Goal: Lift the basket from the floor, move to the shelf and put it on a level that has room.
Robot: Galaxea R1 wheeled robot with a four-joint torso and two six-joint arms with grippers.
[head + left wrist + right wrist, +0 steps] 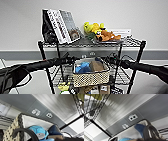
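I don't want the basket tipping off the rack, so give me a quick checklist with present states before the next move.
1. Basket is at the second tier, under the top tier: ok.
2. Basket sits level, its rim roughly horizontal in the head view: ok.
3. Contents, the blue cloth and brown packet, are inside and below the rim: ok.
4. Basket's base rests fully on the wire grid: cannot tell.
5. Left gripper and right gripper are at the basket's two ends: ok; whether they are gripping: cannot tell.
6. Room beside the basket on that tier: ok, bare wire on both sides.
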